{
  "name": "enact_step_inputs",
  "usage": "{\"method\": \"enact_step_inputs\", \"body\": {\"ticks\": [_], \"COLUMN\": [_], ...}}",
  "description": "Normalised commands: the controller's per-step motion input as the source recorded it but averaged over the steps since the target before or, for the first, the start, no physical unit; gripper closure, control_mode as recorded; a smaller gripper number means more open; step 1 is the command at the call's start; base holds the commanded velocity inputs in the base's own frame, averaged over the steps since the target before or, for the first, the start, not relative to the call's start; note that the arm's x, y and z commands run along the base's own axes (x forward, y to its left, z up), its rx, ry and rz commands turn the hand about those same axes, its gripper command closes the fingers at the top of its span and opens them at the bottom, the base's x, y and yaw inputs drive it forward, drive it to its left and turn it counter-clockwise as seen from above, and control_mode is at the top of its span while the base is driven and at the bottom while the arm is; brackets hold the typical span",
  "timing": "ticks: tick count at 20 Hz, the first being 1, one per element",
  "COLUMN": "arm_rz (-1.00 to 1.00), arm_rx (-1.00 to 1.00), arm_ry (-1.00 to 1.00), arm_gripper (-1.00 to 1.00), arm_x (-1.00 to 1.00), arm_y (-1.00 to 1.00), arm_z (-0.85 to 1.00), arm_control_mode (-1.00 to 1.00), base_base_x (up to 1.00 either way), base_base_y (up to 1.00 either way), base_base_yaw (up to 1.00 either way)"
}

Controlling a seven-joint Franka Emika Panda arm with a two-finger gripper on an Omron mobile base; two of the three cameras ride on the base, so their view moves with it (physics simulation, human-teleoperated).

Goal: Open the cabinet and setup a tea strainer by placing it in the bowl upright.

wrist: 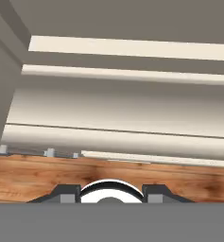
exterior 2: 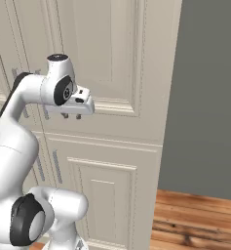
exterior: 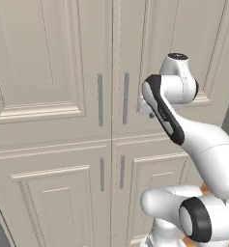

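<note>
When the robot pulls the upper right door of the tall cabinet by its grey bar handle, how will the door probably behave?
The upper right door looks like a stiff raised panel, so it should swing as one piece without bending. Being tall, it is probably rather heavy. Its bar handle is thin and smooth, so the fingers may slip.

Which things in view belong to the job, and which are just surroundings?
Job:
- tall cream raised-panel cabinet, doors shut
- vertical grey bar handles
- white arm's two-finger gripper, holding nothing

Surroundings:
- plain grey wall
- brown wooden plank floor
</note>
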Motion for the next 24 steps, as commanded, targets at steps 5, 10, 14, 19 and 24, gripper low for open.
{"method": "enact_step_inputs", "body": {"ticks": [5,10,14,19,24], "arm_rz": [-0.02,-0.02,-0.08,-0.04,-0.04], "arm_rx": [0.00,-0.04,-0.15,-0.07,0.00], "arm_ry": [-0.15,-0.53,-0.64,-0.40,-0.12], "arm_gripper": [-1.00,-1.00,-1.00,-1.00,-1.00], "arm_x": [-0.34,-0.47,-0.02,0.00,0.00], "arm_y": [0.29,0.73,0.99,0.97,0.75], "arm_z": [0.01,0.22,0.36,0.41,0.22], "arm_control_mode": [-1.00,-1.00,-1.00,-1.00,-1.00], "base_base_x": [0.00,0.00,0.00,0.00,0.00], "base_base_y": [0.00,0.00,0.00,0.00,0.00], "base_base_yaw": [0.00,0.00,0.00,0.00,0.00]}}
